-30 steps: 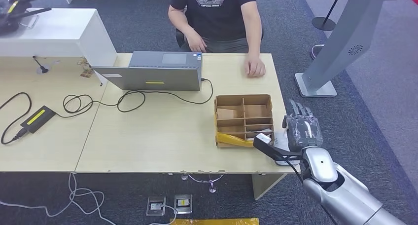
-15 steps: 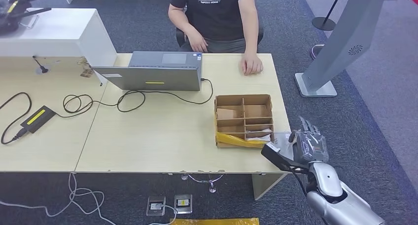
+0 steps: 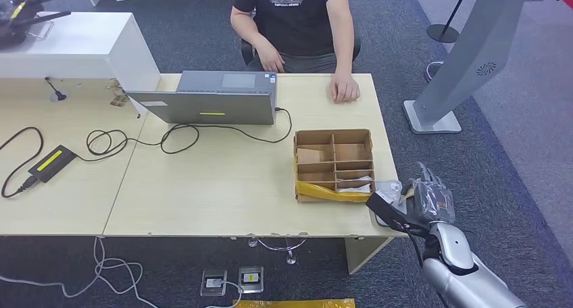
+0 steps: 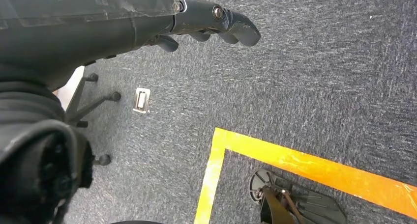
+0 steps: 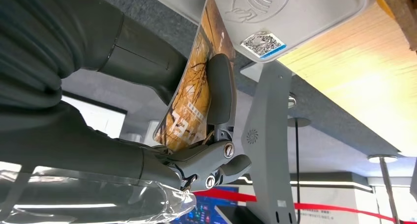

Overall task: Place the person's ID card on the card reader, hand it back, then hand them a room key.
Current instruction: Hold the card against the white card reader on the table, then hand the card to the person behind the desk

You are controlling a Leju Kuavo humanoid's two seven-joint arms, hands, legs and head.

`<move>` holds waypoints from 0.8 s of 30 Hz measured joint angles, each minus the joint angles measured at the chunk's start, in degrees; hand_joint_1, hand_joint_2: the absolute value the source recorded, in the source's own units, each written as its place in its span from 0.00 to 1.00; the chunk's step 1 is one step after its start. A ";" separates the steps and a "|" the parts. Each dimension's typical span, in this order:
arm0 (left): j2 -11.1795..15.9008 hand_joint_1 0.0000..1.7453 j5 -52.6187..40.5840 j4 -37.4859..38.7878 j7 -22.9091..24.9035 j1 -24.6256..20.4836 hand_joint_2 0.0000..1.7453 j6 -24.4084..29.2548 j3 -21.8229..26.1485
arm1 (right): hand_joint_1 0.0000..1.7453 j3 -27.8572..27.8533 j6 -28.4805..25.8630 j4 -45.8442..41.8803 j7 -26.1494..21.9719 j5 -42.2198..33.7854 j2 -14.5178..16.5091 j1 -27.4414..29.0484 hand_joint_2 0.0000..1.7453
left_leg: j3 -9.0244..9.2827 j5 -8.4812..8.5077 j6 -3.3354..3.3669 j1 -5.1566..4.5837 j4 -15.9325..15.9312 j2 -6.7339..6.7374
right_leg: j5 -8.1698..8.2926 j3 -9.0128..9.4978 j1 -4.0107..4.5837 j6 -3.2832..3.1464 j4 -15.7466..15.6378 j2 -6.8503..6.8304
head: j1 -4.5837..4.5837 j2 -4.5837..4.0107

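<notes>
My right hand [image 3: 424, 201] hovers at the table's front right corner, just past the white card reader [image 3: 385, 188]. In the right wrist view it pinches an orange-brown printed card [image 5: 193, 89] between thumb [image 5: 220, 89] and fingers, held on edge. The card's far end is at the rim of the card reader [image 5: 280, 13]; I cannot tell if they touch. A cardboard divider box [image 3: 334, 163] with a white card [image 3: 358, 184] in its front compartment stands beside the reader. The person [image 3: 294, 17] sits across the table with one hand [image 3: 344, 90] resting on it. My left hand [image 4: 211, 20] hangs over the carpet, holding nothing.
A grey laptop [image 3: 209, 98] stands on the wooden table [image 3: 223, 186], with cables and a power brick [image 3: 51, 161] to its left. A grey kiosk stand [image 3: 459, 65] rises off the table's right side. A white cabinet [image 3: 74, 44] is at the back left.
My right hand has drawn back toward me and to the right, from beside the box to the table's front corner by the reader. The person's hand shifted slightly left.
</notes>
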 joint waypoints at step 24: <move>0.01 0.00 0.37 0.00 0.68 -0.04 0.00 0.11 -0.09 | 1.00 -0.10 -2.73 -2.95 4.02 -0.22 0.31 -2.11 1.00 | 0.01 0.00 0.00 0.01 0.00 0.05 | 0.02 0.00 0.01 0.01 0.01 0.09 | -0.01 0.01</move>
